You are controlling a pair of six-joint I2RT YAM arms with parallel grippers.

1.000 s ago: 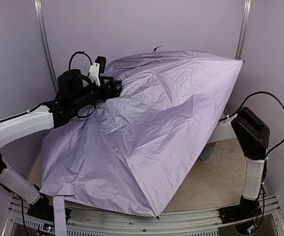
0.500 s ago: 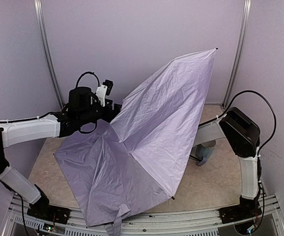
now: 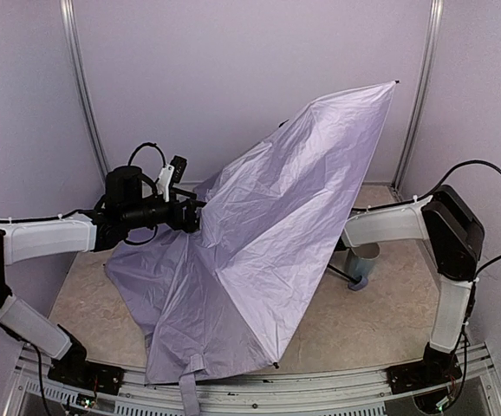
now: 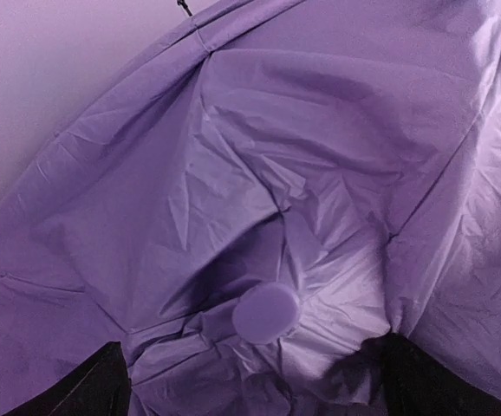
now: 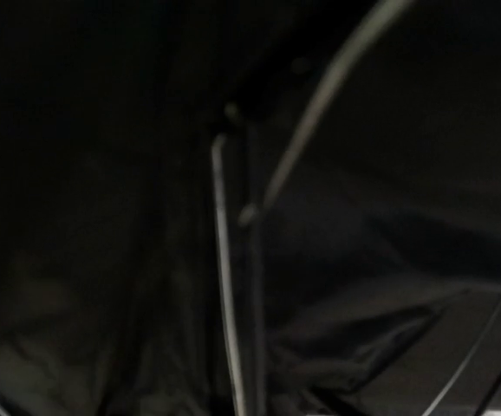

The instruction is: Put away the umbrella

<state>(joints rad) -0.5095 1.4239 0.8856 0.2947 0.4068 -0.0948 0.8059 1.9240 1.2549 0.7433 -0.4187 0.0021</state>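
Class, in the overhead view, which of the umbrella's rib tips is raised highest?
The tip at the umbrella's far right corner, beside the right-hand metal rail. The other visible tips sit lower; the front tip lies by the table's near edge.

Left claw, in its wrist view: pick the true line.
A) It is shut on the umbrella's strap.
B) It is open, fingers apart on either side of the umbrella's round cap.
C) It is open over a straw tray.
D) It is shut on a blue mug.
B: the left claw shows its black fingers spread at the bottom corners, with the round cap of the umbrella between them, apart from both.
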